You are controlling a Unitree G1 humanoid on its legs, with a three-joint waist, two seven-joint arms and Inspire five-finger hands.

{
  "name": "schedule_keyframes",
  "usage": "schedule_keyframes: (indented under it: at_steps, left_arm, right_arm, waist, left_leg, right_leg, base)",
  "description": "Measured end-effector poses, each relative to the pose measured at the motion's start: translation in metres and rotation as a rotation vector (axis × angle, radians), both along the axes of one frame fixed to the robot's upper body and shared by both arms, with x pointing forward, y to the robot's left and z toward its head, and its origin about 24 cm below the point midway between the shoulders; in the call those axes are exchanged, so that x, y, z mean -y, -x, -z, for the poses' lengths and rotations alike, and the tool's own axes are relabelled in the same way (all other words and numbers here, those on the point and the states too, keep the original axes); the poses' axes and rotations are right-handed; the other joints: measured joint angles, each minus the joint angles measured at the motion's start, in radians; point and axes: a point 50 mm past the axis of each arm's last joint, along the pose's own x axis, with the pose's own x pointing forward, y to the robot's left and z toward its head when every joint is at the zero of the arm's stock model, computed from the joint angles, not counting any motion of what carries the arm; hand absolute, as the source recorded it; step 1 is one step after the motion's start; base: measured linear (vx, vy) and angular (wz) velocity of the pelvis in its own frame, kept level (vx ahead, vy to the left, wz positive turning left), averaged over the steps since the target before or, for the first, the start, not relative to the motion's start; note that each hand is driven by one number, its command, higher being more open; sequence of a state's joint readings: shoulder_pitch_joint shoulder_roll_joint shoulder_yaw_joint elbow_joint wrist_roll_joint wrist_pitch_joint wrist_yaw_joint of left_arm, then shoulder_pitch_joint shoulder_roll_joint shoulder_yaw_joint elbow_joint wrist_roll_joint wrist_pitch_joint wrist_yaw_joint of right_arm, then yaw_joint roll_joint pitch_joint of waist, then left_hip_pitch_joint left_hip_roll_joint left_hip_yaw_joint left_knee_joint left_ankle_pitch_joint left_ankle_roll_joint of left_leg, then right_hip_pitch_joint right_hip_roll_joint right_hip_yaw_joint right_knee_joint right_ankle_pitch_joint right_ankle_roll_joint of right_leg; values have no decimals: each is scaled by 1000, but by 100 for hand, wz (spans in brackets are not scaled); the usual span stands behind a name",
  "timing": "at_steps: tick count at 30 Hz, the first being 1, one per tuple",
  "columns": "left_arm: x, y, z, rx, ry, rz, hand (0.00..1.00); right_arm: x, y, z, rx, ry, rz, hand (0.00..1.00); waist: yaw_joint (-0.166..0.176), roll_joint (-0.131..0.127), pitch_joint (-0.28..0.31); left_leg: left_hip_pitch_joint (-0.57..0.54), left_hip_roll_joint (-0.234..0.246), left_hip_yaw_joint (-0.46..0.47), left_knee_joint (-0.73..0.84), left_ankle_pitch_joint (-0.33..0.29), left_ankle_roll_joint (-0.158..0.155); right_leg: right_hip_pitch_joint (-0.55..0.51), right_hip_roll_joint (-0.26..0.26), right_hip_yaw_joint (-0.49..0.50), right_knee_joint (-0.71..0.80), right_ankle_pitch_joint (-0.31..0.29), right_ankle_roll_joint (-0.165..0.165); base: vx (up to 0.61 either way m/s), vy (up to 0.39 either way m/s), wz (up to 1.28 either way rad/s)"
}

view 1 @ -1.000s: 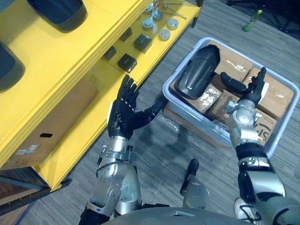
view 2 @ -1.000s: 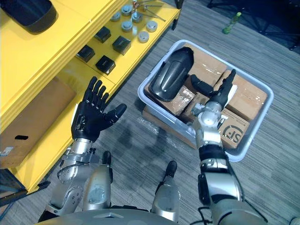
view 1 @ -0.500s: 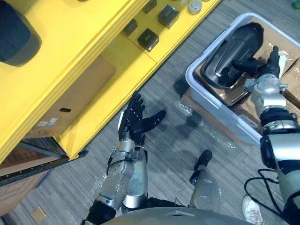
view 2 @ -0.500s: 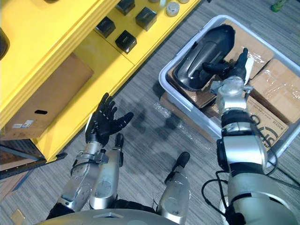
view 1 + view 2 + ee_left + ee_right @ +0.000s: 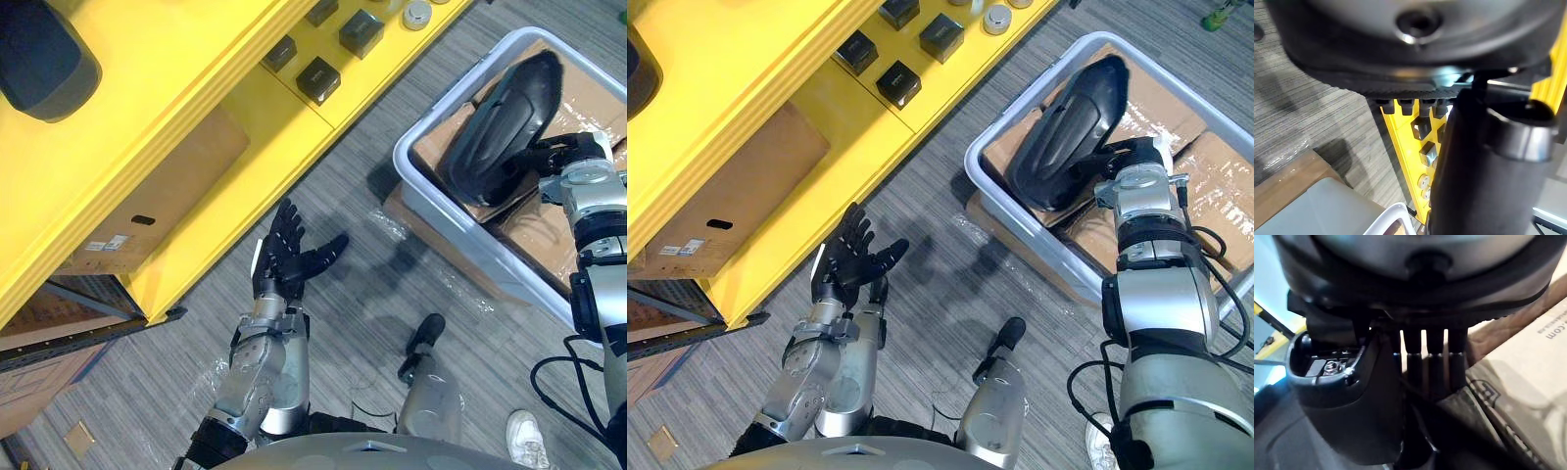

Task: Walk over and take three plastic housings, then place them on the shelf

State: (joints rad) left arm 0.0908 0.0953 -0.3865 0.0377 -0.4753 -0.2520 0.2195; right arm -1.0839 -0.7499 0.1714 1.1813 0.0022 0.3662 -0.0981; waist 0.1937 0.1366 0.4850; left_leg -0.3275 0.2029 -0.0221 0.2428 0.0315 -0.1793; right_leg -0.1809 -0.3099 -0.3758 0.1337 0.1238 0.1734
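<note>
the plastic housing point(image 5: 498, 125) is a long, rounded black shell with a smooth, faintly glossy back, narrower at its upper end. it stands tilted on its lower end inside a pale grey bin point(image 5: 441, 231), leaning over brown cardboard boxes point(image 5: 433, 147) packed in there. the right hand point(image 5: 568, 152) grips its lower edge: fingers point(image 5: 1435, 367) close side by side behind the rim, thumb on the near side, pinching the shell.

the left hand point(image 5: 284, 262) hovers palm up over the floor, fingers spread, thumb out, holding nothing.

the floor point(image 5: 362, 294) is grey striped carpet. beside the bin runs a yellow shelf point(image 5: 196, 88); another black housing point(image 5: 44, 54) lies on its top level, small black blocks point(image 5: 318, 78) sit on a lower one, and a cardboard carton point(image 5: 162, 191) stands underneath.

the right eye view takes in a green bottle point(image 5: 1222, 15) on the carpet beyond the bin. the left wrist view looks past straight fingers at the shelf's yellow edge and the bin's corner.
</note>
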Motion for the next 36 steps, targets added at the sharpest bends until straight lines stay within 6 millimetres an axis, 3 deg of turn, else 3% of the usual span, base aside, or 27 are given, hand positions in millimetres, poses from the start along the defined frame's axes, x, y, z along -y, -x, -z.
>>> schedule_keyframes:
  at_steps: [4,10,16,21,26,28,32,36]
  left_arm:
    - [-8,7,10,-64,26,-30,100]
    - [-23,20,17,-112,181,-67,100]
    - [-30,24,-2,-4,215,-27,100]
    - [-31,19,-29,132,214,43,100]
    - [-32,17,-30,87,184,119,100]
    - [-21,11,-30,47,196,204,100]
    - [0,-1,-38,26,175,313,100]
    - [6,-13,-34,-2,162,311,100]
  right_arm:
    - [-1,-1,-3,-9,-3,3,0]
    - [11,11,15,-59,47,117,0]
    - [10,12,8,91,109,137,0]
    - [-17,9,-9,276,311,-55,0]
    - [-58,17,1,399,475,-211,0]
    - [-75,23,9,439,531,-286,0]
    - [-99,27,13,516,549,-383,0]
    - [-118,35,21,564,546,-453,0]
  waist:
    - [-11,1,-1]
    - [-22,2,-1]
    - [-40,-2,1]
    - [-63,-26,-14]
    - [-86,-98,-112]
    - [-89,-118,-145]
    - [-104,-138,-180]
    - [-127,-141,-220]
  left_leg:
    - [77,1,28,-43,7,1]
    - [127,-1,25,-130,53,-3]
    - [187,1,32,-189,80,-4]
    - [266,6,59,-245,84,-4]
    - [326,13,102,-301,92,-12]
    - [374,17,127,-325,90,-15]
    - [411,18,163,-325,83,-21]
    - [442,23,184,-325,76,-27]
  right_leg:
    - [39,-5,1,0,-6,-4]
    - [59,-5,-12,5,-20,-2]
    - [92,-3,-14,1,-22,-1]
    - [154,10,-7,-53,-13,10]
    - [178,20,5,-86,-9,15]
    - [200,24,8,-89,-9,15]
    - [217,26,25,-97,-9,16]
    - [234,32,42,-106,-7,18]
  base:
    - [39,-5,-13]
    - [-11,-22,6]
    - [0,0,0]
    - [3,-13,-10]
    - [101,-1,-17]
    - [101,6,-21]
    - [19,1,-21]
    - [-30,-2,-17]
